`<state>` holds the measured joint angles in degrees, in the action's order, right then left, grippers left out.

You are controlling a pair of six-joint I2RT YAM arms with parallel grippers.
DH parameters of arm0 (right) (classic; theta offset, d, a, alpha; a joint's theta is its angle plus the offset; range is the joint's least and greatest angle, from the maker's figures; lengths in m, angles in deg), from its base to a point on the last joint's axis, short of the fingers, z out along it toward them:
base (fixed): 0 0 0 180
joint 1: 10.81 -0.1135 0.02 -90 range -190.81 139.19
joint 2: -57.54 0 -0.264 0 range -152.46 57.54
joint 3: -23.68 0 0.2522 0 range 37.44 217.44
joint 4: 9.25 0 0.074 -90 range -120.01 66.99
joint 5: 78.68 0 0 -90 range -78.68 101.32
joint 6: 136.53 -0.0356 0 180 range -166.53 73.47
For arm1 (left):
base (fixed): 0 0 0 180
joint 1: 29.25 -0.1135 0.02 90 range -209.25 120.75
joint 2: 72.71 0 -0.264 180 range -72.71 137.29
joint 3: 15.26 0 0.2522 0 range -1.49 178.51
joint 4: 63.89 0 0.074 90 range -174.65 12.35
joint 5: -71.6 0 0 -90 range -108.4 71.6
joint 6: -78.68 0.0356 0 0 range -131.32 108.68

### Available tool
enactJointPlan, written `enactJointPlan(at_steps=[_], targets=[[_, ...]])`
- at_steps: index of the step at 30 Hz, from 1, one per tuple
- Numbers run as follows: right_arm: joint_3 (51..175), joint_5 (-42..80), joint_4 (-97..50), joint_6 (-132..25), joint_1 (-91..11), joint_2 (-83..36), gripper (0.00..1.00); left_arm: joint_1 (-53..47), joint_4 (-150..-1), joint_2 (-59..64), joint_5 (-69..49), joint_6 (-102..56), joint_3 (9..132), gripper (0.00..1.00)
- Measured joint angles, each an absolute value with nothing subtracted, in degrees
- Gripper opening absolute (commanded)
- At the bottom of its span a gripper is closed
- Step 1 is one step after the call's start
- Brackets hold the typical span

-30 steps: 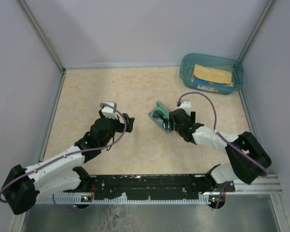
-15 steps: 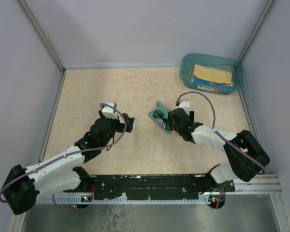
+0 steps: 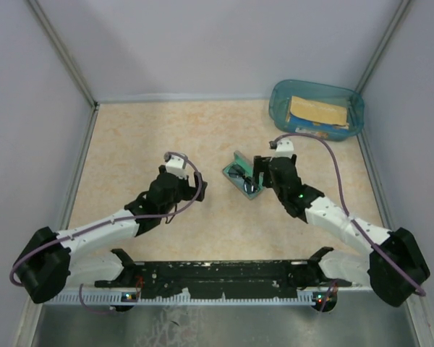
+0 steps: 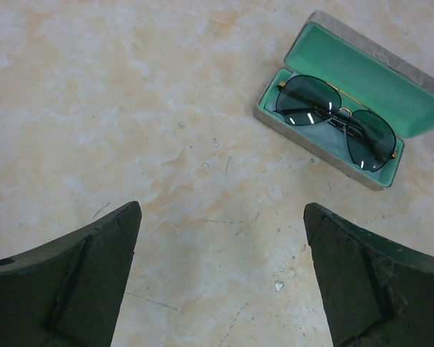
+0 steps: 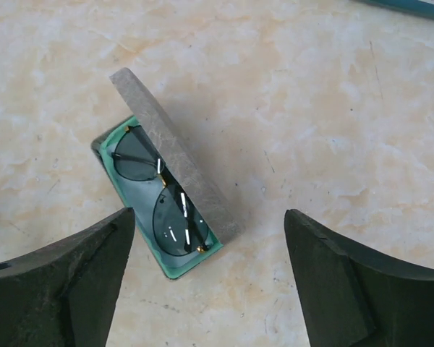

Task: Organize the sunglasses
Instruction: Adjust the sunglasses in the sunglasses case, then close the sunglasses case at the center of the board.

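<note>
**Condition.** The sunglasses [image 4: 336, 119] lie folded, lenses up, in the green-lined tray of the grey case [image 5: 177, 155], which sits on the table [image 3: 130, 144] right of centre. The lid stands partly raised and leans over the tray. The right gripper [image 5: 208, 213] hangs just above the case, fingers apart, holding nothing. The left gripper [image 4: 222, 208] is near the case on its left, fingers spread wide, also holding nothing.

**Remaining step, as judged.** Shutting the lid.

**Hazards.**
- Nothing braces the case. A sideways push on the lid would likely slide or spin it across the table instead of closing it.
- A finger coming down inside the lid line could land on a lens — scratching it or knocking the frame askew.
- If the frame sits proud of the tray rim, the lid could pinch it. Its seating cannot be confirmed from these views.
- A light press may leave the lid unlatched, so it springs open.
</note>
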<state>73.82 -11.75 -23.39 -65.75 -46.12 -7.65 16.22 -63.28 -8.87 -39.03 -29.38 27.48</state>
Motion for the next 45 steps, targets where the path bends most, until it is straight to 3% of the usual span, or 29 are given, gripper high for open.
enactJointPlan(at_steps=[4, 18, 29, 45], targets=[[74.13, -11.03, -23.44, -64.92, -46.12, -6.57, 0.99, 16.22, -63.71, -5.09, -37.54, -29.42, 29.36, 1.0], [83.64, -7.99, -28.77, -66.15, -35.74, -12.58, 0.99, 16.37, -65.94, 6.73, -33.71, -27.7, 38.27, 1.0], [89.78, -5.2, -30.58, -64.66, -34.73, -23.58, 0.99, 19.43, -70.42, 18.12, -37.41, -24.9, 45.95, 1.0], [89.61, -2.07, -29.45, -64.55, -34.64, -25.87, 0.99, 20.55, -70.42, 23.32, -39.35, -24.48, 47.98, 1.0]])
